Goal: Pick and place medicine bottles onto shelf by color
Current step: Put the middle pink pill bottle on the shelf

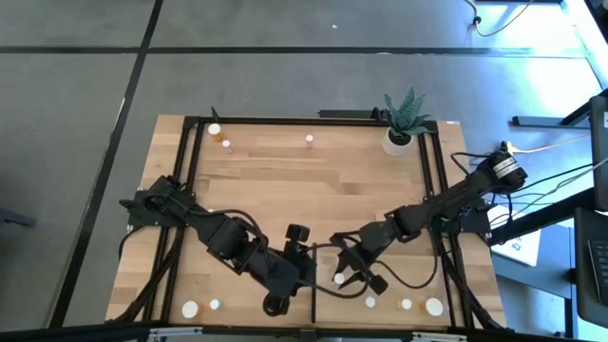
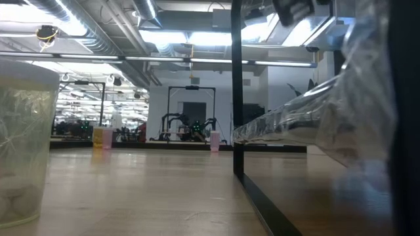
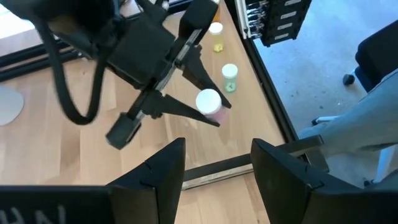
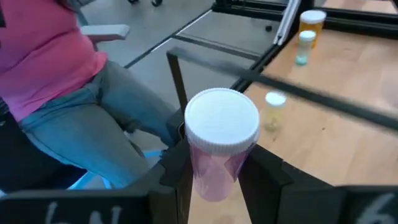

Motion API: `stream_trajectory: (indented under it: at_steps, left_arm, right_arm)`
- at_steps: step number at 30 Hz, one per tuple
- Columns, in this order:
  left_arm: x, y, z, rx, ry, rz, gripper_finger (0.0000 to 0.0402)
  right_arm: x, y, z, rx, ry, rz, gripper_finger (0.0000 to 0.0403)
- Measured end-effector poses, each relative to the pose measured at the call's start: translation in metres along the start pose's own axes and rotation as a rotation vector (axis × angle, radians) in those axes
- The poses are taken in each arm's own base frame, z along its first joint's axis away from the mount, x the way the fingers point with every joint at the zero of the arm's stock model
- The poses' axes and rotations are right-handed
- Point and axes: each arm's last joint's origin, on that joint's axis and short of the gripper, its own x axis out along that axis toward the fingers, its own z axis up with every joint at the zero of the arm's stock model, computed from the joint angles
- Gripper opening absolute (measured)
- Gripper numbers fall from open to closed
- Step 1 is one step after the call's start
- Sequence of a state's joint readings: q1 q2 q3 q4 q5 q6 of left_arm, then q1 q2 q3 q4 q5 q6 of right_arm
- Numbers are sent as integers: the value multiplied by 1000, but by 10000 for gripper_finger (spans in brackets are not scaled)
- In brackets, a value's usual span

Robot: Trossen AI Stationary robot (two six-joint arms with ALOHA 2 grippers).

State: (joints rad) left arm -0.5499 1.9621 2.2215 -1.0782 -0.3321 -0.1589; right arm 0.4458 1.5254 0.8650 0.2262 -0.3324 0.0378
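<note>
R gripper (image 1: 353, 273): jaws clamped on pink bottle (image 4: 219, 149), white cap up, being held near front edge, centre-right of table.
L gripper (image 3: 217, 171): fingers being kept partly apart, nothing between; hanging just left of R gripper.
Far bottles (image 1: 220, 135): being left standing at far-left edge.
Person (image 4: 68, 93): being seen beyond table, seated.

A pink medicine bottle (image 4: 221, 148) with a white ribbed cap is standing upright, clamped between the right gripper's (image 1: 353, 274) jaws near the front middle of the bench. More bottles (image 1: 406, 305) are sitting along the front edge, white caps up, to either side. At the back left, an orange one (image 1: 226, 144) is standing beside a white-capped one (image 1: 215, 129), and a small pink one (image 1: 309, 141) is standing alone mid-back.
</note>
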Motion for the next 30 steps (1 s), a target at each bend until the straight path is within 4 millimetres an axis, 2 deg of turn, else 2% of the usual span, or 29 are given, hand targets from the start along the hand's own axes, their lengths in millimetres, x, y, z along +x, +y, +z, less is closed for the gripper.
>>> stream_trajectory:
  at_steps: [4, 8, 15, 30]
  left_arm:
    - [1, 2, 0, -2, 1, 3, 176]
    - [1, 4, 0, -7, 2, 8, 176]
    - [3, 11, 1, -18, 5, 20, 176]
    - [4, 13, 1, -19, 8, 25, 176]
  right_arm:
    - [0, -5, -18, -48, 45, 1, 112]
    - [-1, -7, -20, -137, 36, 76, 112]
    - [1, -15, -26, -190, 48, 133, 112]
    - [23, -23, -45, -212, 52, 201, 112]
